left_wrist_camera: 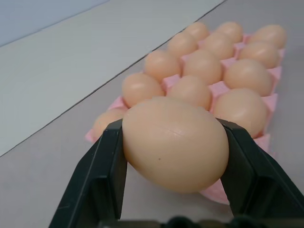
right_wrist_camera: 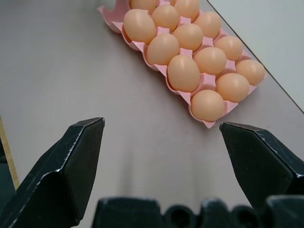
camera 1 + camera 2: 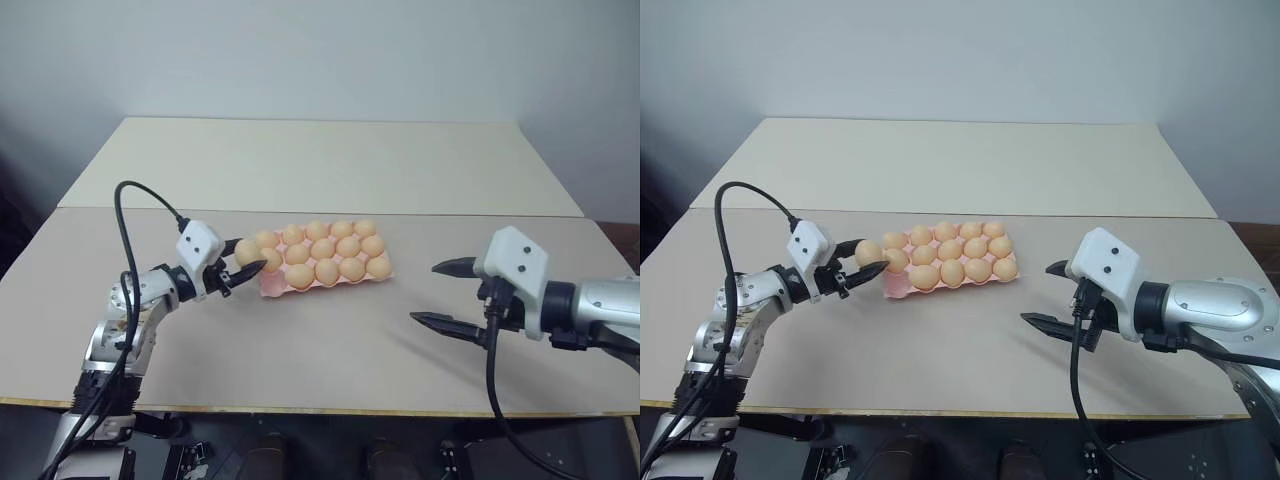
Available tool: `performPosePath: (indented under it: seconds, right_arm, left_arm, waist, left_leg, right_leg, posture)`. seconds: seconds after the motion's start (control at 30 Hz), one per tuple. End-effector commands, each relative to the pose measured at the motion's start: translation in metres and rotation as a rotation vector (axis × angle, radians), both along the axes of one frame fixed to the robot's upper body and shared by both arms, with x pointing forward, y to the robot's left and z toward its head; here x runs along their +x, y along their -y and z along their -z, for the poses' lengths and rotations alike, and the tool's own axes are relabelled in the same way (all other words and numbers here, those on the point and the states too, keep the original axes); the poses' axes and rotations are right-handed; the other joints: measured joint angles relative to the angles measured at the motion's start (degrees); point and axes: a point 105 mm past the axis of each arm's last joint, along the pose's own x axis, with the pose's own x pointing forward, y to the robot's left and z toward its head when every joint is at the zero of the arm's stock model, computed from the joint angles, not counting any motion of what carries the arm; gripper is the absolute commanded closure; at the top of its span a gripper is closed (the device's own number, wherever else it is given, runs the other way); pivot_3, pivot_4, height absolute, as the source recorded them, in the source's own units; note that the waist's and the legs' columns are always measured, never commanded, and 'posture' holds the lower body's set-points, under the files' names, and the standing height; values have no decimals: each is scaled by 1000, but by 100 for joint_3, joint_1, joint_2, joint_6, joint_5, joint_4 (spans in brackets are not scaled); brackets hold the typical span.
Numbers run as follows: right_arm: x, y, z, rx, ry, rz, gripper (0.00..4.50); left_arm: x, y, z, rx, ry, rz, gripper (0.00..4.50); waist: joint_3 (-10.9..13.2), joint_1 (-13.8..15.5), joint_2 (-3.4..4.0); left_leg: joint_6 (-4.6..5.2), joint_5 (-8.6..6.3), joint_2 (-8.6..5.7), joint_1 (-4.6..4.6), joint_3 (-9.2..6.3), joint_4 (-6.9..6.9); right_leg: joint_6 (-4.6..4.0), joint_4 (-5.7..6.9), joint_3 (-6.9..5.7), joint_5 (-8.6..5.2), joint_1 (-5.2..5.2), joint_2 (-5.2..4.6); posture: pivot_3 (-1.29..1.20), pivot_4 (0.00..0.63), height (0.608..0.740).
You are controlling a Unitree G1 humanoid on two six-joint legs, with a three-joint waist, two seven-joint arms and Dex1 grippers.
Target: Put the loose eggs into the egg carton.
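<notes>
Left gripper (image 3: 243, 262) clamps one loose egg (image 3: 247, 251) between its two black fingers (image 1: 102, 180), pads on the egg's two ends, so the egg's long axis runs across the jaws. The gripper points roughly level toward the egg carton (image 3: 272, 288), with the held egg just off the carton's left short edge and above the tabletop (image 3: 330, 340). The pink carton lies with its long axis running away from this gripper toward the robot's right, three rows of five cups. Fourteen cups carry eggs; the one bare cup appears to be the front corner at the left end, the cup nearest the held egg. Judgement: the next move is a short carry to the right and slightly toward the robot, then a lowering into that corner cup; the egg likely needs tipping toward upright to seat like its neighbours. The neighbouring egg (image 3: 271, 259) sits close, so the fingers have little room on that side. Right gripper (image 3: 452, 293) hangs with jaws wide apart and empty, well off the carton's right end, farther from the empty cup. No other loose eggs are seen on the tabletop.
</notes>
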Motion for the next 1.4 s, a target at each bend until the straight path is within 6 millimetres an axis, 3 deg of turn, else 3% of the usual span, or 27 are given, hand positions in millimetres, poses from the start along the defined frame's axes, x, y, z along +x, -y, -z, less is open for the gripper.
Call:
performPosePath:
  seconds: [0.03,0.27,0.47,0.5,0.67,0.77,0.9,1.23,1.4]
  right_arm:
    - [-5,-2,-6,10,40,8,0]
    - [-10,-1,-5,7,46,27,0]
    - [-10,1,-4,3,45,41,0]
    - [-10,2,-4,3,45,41,0]
    - [-10,1,-4,6,45,37,0]
    - [-10,2,-4,4,43,37,0]
    - [-11,4,-6,-1,42,37,0]
    - [-18,20,-21,-20,21,-15,0]
    - [-18,30,-24,-45,12,-35,0]
  left_arm:
    - [5,9,-2,58,48,73,2115]
    - [5,10,2,67,28,144,2115]
    - [-3,16,2,48,34,204,177]
    - [0,16,1,37,51,180,23]
    - [6,11,-7,16,90,137,23]
    - [2,7,-28,-127,104,139,23]
    - [-8,-11,-36,-109,113,139,23]
    - [-69,-81,-70,44,49,100,23]
    - [-96,-101,-75,71,-21,41,23]
  waist:
    - [0,8,0]
    - [0,-14,0]
    - [0,-13,0]
    - [0,-12,0]
    - [0,-9,0]
    - [0,-10,0]
    - [0,-28,0]
    - [1,-103,1]
    - [1,-91,1]
  left_leg:
    - [0,0,0,-1,-1,0]
    - [1,0,4,-4,0,0]
    - [1,0,3,-2,0,3]
    - [1,0,3,-2,-1,3]
    - [1,0,3,-4,-2,3]
    - [1,0,4,-4,-2,3]
    - [1,0,5,-3,-2,3]
    - [1,0,16,12,-1,-3]
    - [1,0,20,17,0,-7]
  right_leg:
    - [0,-1,-2,0,1,0]
    - [0,-3,-2,0,-2,7]
    - [0,0,-1,0,-1,6]
    - [0,0,-2,0,-1,6]
    - [0,-1,-2,0,-1,6]
    - [0,0,-2,0,-2,6]
    - [0,0,-2,0,-2,7]
    - [0,-3,1,-1,7,7]
    - [0,-5,0,-1,12,6]
  posture:
    - [0,150,740]
    - [0,150,740]
    - [0,150,740]
    - [0,150,740]
    - [0,150,740]
    - [0,150,740]
    - [0,150,740]
    - [0,150,740]
    - [0,150,740]
